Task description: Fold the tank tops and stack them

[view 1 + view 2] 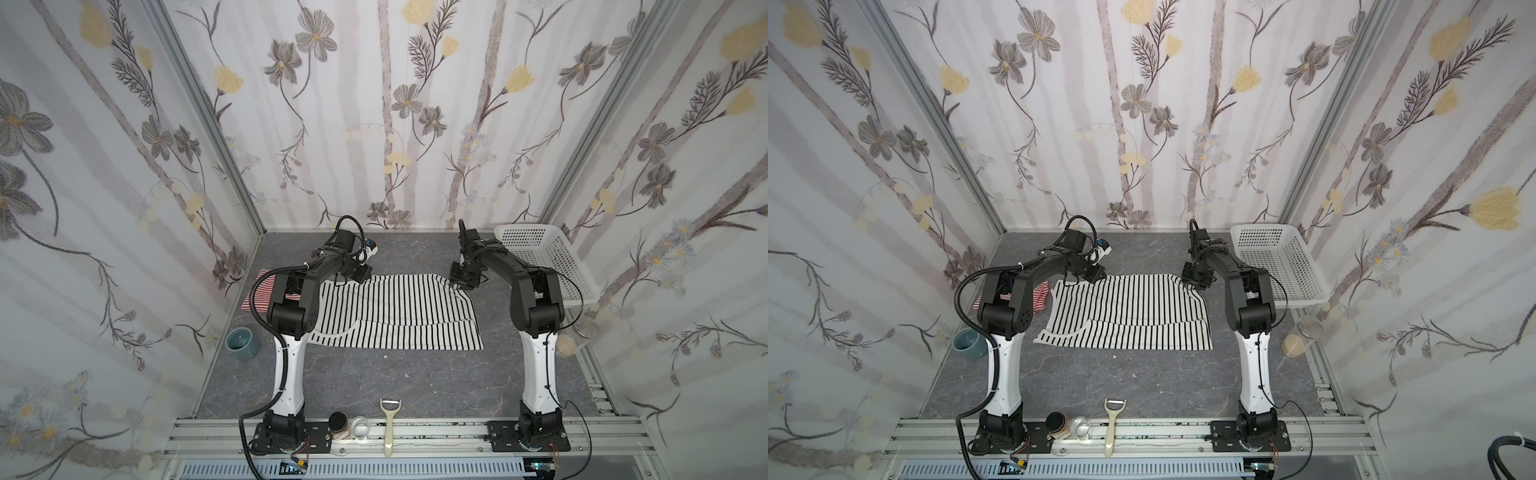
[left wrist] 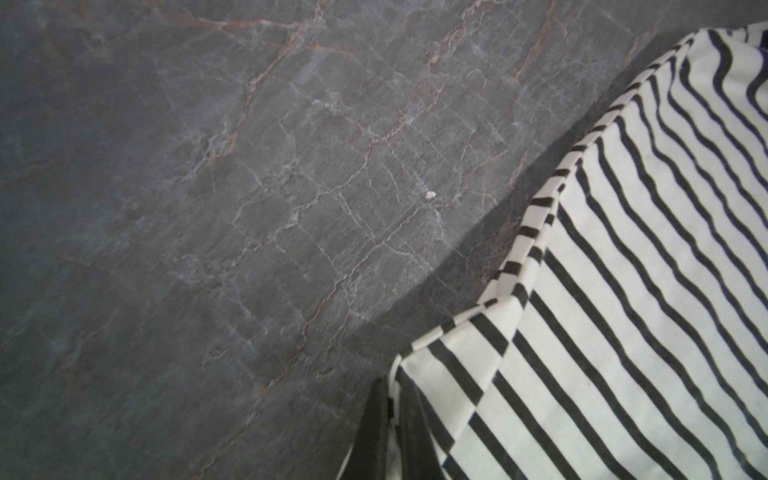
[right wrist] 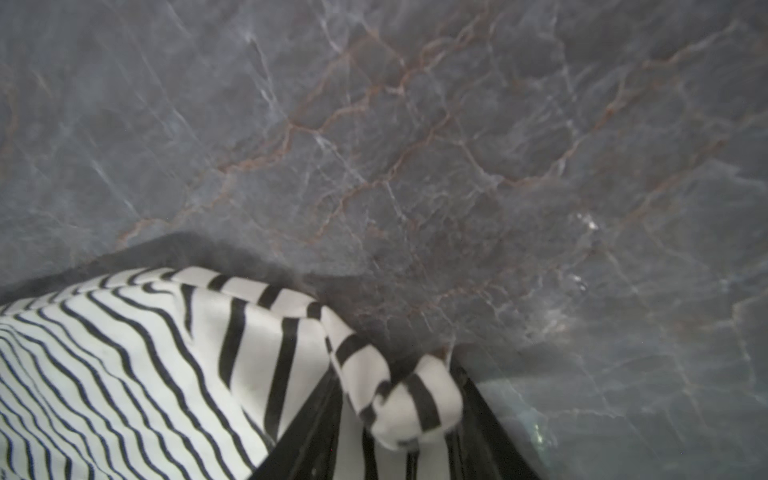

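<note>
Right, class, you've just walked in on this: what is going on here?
The robot is working on the black-striped tank top spread on the grey table. The left gripper is shut on its far edge; the right gripper sits at the far right corner, jaws apart with bunched cloth between them. The red-and-white tank top lies at the left, partly hidden by the left arm.

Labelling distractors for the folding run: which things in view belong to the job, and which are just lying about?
Job:
black-striped tank top
red-striped tank top

Lying about:
white basket
teal cup
peeler
dark-topped jar
</note>
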Robot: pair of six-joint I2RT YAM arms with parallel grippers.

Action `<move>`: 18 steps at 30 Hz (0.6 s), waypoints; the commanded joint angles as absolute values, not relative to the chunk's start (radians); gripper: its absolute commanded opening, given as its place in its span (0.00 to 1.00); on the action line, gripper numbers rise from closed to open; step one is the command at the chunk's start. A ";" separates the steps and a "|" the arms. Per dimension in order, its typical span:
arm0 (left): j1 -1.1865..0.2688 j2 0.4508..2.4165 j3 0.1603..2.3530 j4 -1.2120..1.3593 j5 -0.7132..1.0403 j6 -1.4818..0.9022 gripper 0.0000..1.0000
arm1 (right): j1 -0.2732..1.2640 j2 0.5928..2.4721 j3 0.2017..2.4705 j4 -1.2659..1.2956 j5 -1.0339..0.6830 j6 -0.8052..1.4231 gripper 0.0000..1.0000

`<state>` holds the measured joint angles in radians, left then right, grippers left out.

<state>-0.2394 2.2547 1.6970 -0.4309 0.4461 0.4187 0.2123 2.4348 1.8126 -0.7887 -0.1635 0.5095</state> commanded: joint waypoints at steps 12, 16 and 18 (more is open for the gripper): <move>-0.230 2.259 1.715 -0.433 0.432 0.414 0.06 | 0.206 2.393 1.797 -0.724 -0.165 0.516 0.00; -0.224 2.261 1.722 -0.432 0.417 0.413 0.06 | 0.183 2.363 1.793 -0.736 -0.132 0.509 0.01; -0.218 2.265 1.732 -0.433 0.416 0.407 0.06 | 0.168 2.348 1.778 -0.727 -0.131 0.508 0.02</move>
